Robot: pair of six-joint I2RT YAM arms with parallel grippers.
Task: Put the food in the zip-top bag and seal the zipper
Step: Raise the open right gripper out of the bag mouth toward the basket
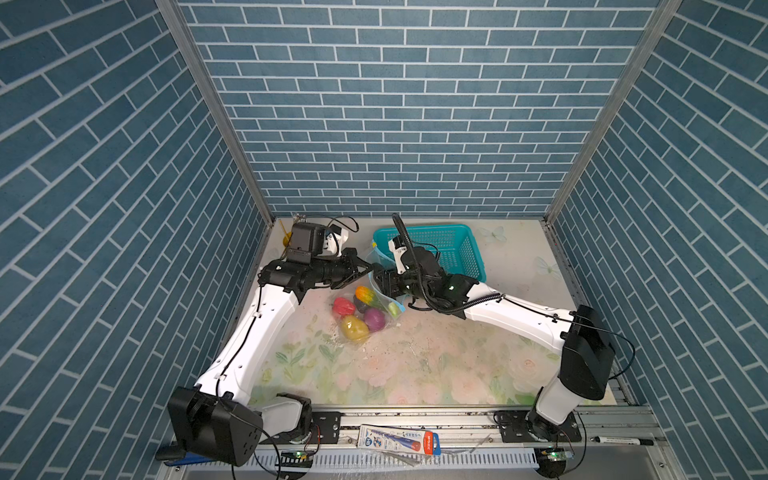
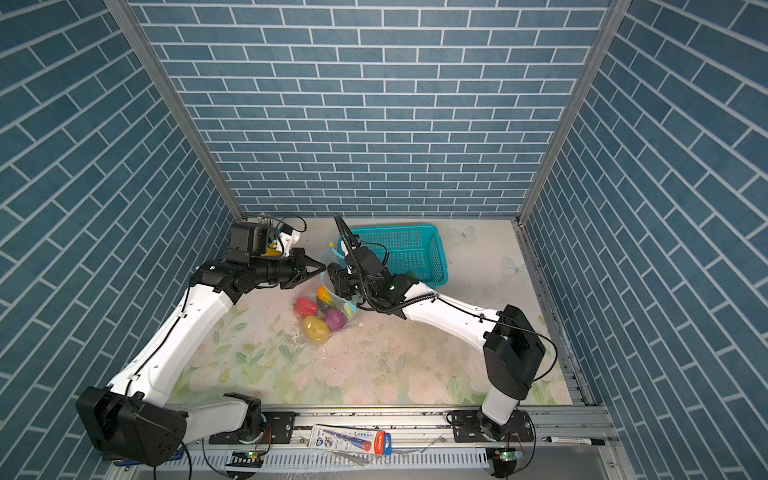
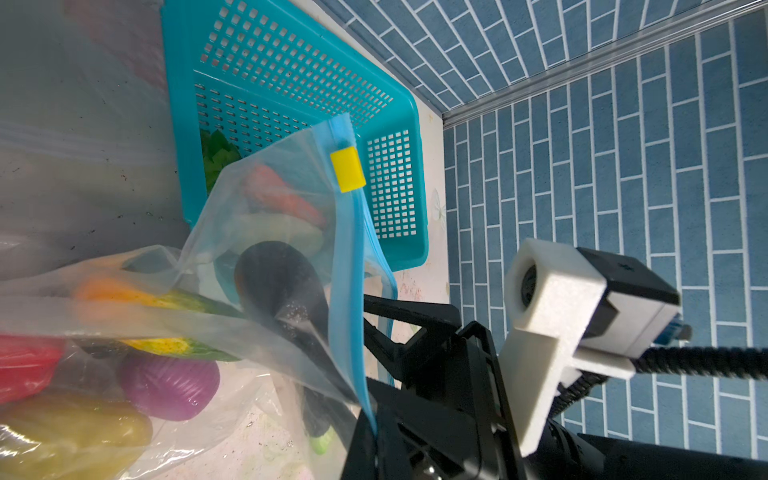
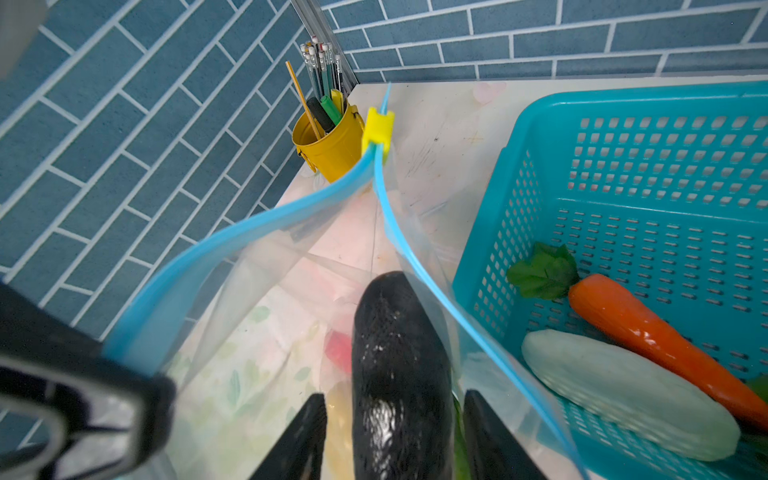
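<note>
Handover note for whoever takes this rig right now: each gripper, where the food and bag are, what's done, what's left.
Left gripper: shut on the bag's blue strip, holding the mouth open.
Right gripper: jaws open at the mouth, eggplant between them, apparently unclamped.
In the bag: pepper, potato, onion, corn, a dark piece.
In the basket: carrot, radish, leafy green.
Done: five pieces bagged.
Left: drop the eggplant in, bag the basket's three, then run the yellow slider along the strip.
</note>
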